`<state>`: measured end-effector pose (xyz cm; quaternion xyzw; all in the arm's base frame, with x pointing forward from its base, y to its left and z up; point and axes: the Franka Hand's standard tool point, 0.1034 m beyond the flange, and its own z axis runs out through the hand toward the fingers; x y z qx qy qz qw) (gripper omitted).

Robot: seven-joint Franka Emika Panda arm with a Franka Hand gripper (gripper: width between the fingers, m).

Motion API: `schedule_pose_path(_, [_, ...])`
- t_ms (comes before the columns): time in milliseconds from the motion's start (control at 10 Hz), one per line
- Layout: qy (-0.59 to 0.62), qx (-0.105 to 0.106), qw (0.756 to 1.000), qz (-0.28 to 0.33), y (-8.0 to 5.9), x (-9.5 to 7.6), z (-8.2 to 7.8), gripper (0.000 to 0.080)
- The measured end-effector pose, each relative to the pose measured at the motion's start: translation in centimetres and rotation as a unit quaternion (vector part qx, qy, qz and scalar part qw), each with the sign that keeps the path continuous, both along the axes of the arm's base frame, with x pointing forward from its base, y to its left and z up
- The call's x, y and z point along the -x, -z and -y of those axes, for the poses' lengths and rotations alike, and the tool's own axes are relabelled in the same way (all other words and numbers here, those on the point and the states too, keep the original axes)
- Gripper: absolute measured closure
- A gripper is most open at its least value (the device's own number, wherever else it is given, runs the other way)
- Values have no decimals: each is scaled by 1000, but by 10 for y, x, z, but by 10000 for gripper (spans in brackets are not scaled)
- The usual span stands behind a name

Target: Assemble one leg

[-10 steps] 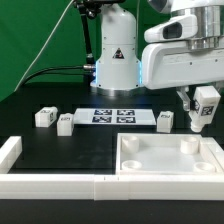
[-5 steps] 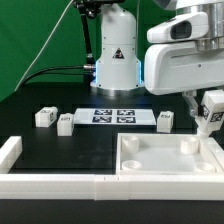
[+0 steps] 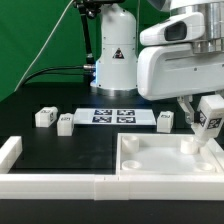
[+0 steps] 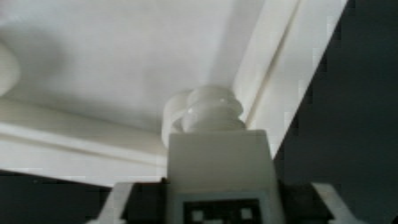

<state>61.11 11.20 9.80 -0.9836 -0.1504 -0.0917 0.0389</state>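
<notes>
Black table point(image 3: 90, 150), green backdrop point(image 3: 30, 40). Big white panel point(image 3: 165, 160) at front, on exterior view's right. Marker board point(image 3: 115, 116) mid-table. Gripper point(image 3: 203, 122) clamped around leg point(image 3: 209, 110), tilted, over panel's far right corner; contact unclear. Three loose legs point(image 3: 43, 117) rest on table.

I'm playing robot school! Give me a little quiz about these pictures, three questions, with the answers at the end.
1. True or false: the tool grips a leg.
2. How many loose legs lie on the table near the marker board?
3. The gripped leg hangs over: A) the marker board, B) the white panel, C) the loose legs.
Key: 1 true; 2 three; 3 B.
</notes>
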Motion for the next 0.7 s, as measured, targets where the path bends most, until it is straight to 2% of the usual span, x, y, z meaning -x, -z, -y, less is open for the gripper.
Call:
schedule_pose_path(100, [0, 0, 1000, -1, 2, 2, 0, 512])
schedule_pose_path(600, [-1, -5, 997, 78, 1, -5, 7, 512])
schedule_pose_path(700, [0, -5, 997, 77, 4, -4, 7, 512])
